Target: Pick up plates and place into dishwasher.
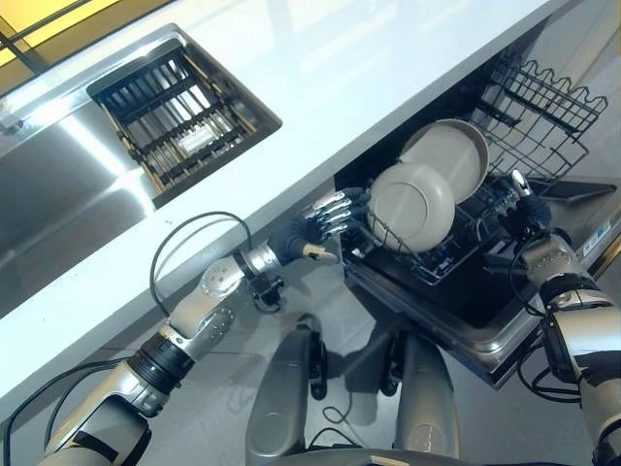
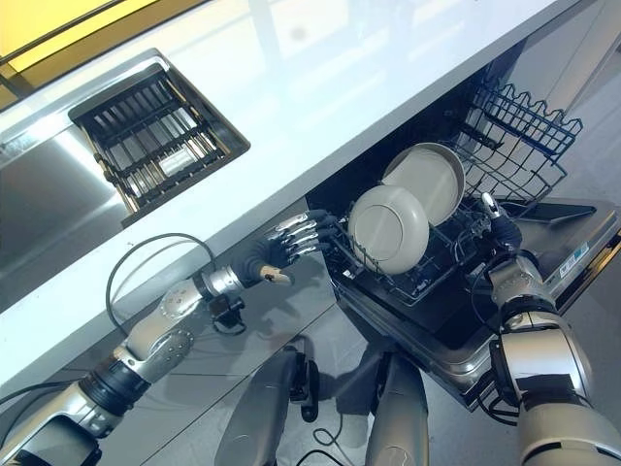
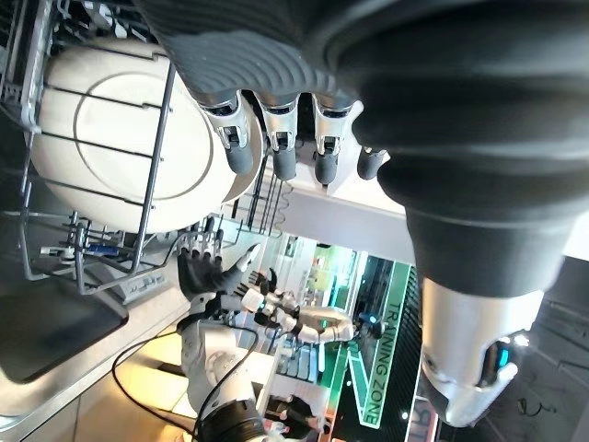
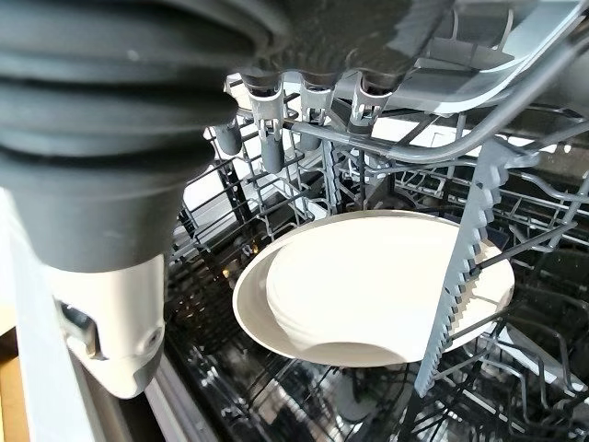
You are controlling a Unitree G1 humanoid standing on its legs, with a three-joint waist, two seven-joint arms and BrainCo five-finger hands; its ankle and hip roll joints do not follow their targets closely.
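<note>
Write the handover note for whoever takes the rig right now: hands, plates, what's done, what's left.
Left hand: open, fingers straight, at the near edge of the black wire dishwasher rack, holding nothing.
Right hand: at the rack's other side; open, holding nothing.
Two round beige plates stand on edge in the rack: front plate, rear plate behind it.
Done: both plates racked.
Left: the black slatted drainer in the steel sink holds no plates; look for more, then withdraw both hands.
</note>
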